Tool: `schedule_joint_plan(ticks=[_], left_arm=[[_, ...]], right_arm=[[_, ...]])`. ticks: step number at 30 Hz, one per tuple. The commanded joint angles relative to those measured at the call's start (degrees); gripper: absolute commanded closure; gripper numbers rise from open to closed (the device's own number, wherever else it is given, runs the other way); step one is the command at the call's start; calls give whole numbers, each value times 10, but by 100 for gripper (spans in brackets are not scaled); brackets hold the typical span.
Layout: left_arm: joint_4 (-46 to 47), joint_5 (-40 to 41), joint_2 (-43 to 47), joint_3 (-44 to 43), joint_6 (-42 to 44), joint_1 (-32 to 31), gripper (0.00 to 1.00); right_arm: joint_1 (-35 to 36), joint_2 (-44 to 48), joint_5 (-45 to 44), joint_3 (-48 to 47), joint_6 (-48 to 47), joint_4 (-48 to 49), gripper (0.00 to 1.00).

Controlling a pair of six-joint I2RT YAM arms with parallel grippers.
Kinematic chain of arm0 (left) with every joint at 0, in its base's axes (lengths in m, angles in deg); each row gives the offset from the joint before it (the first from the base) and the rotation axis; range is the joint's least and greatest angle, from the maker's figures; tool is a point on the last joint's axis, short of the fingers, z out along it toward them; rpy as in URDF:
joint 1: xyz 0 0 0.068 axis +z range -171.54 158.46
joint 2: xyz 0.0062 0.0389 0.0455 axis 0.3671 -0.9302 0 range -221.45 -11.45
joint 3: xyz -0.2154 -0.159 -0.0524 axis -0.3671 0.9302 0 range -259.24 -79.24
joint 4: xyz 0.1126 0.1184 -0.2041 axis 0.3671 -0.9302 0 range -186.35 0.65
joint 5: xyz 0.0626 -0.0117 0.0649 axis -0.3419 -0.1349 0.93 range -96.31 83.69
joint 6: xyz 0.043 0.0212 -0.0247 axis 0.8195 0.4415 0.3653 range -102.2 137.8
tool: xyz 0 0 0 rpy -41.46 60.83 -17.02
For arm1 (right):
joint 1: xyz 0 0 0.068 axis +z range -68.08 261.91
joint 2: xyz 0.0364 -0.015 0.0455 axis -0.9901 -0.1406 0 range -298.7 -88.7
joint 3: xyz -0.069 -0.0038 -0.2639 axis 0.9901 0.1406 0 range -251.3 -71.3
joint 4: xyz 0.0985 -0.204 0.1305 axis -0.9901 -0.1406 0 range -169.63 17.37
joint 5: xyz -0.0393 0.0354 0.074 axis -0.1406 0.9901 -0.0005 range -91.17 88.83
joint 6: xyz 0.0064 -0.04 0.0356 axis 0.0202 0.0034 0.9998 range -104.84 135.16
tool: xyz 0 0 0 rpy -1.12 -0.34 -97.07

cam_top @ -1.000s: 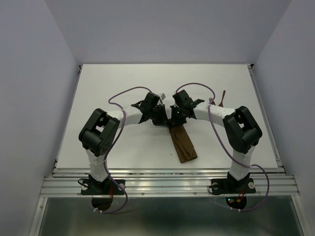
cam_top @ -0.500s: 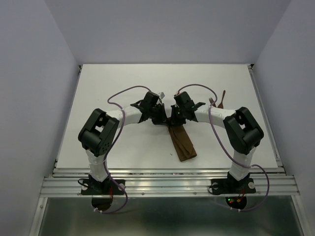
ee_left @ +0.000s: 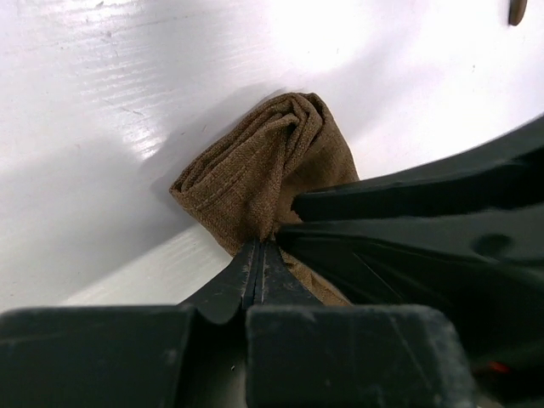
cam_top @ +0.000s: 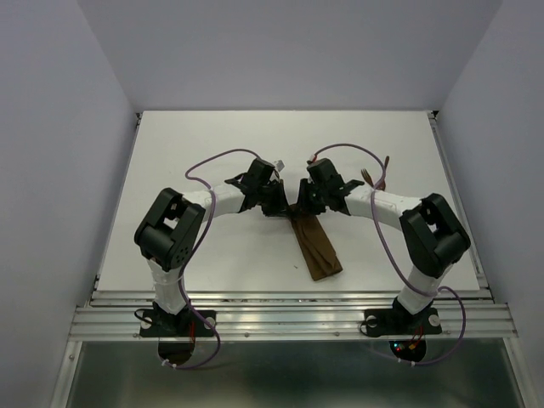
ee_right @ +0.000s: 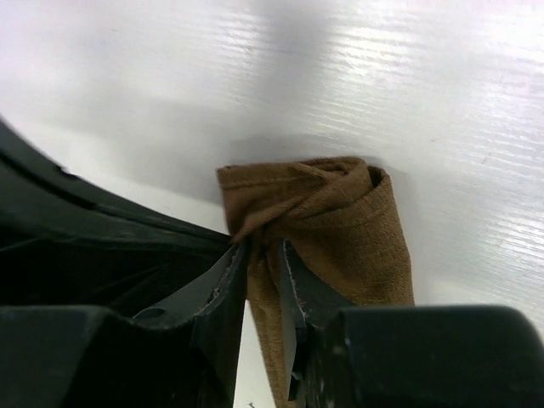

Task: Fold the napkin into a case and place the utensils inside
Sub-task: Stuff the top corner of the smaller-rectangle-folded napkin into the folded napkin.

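- Two arms reach in over the white table [cam_top: 212, 144], and both grippers sit at the far end of the case [cam_top: 316, 248], nearly nose to nose.
- The case is the brown napkin folded into a narrow layered strip. It lies flat and runs from the grippers toward the near edge, slanting a bit to the right.
- The left gripper [ee_left: 259, 255] has its fingers clenched tight with no gap showing, nipping a fold at the bunched-up end of the cloth.
- The right gripper [ee_right: 259, 276] has its fingers parted a little. A fold of cloth sits loose in the gap and doesn't look squeezed.
- That far end of the strip is scrunched and rumpled between the two grippers, while the rest shows long creases.
- The utensils [cam_top: 386, 163] are on the far right, beyond the right arm and well apart from the case. They're partly hidden by the purple cable, but I can see fork tines beside it.
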Motion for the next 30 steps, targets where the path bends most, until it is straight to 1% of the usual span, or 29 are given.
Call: schedule_joint_plan(ticks=[1,3,7,12,16,20,22,23,25,26,30], left_arm=[[6,-24,22,-8,2,-7,100],[6,-24,21,-7,2,-7,100],[6,-25,18,-7,3,-6,100],[7,-26,17,-9,3,-6,100],[6,-27,18,-9,3,-6,100],[5,-26,18,-9,2,-6,100],[6,-27,18,-10,1,-6,100],[6,-27,17,-11,0,-6,100],[6,-27,17,-13,0,-6,100],[6,-27,16,-13,-1,-6,100],[5,-28,18,-14,-1,-6,100]], right_arm=[[9,44,15,-6,9,64,72],[9,49,14,-8,9,59,72],[9,59,3,-6,7,45,69],[9,72,-30,5,-1,26,71],[9,64,-16,12,-24,4,69],[9,66,-4,34,-34,3,68],[9,64,1,40,-35,3,71],[9,63,0,39,-35,3,77],[9,63,-3,41,-33,10,83],[9,62,-5,40,-27,14,88],[9,43,7,31,-14,30,94]])
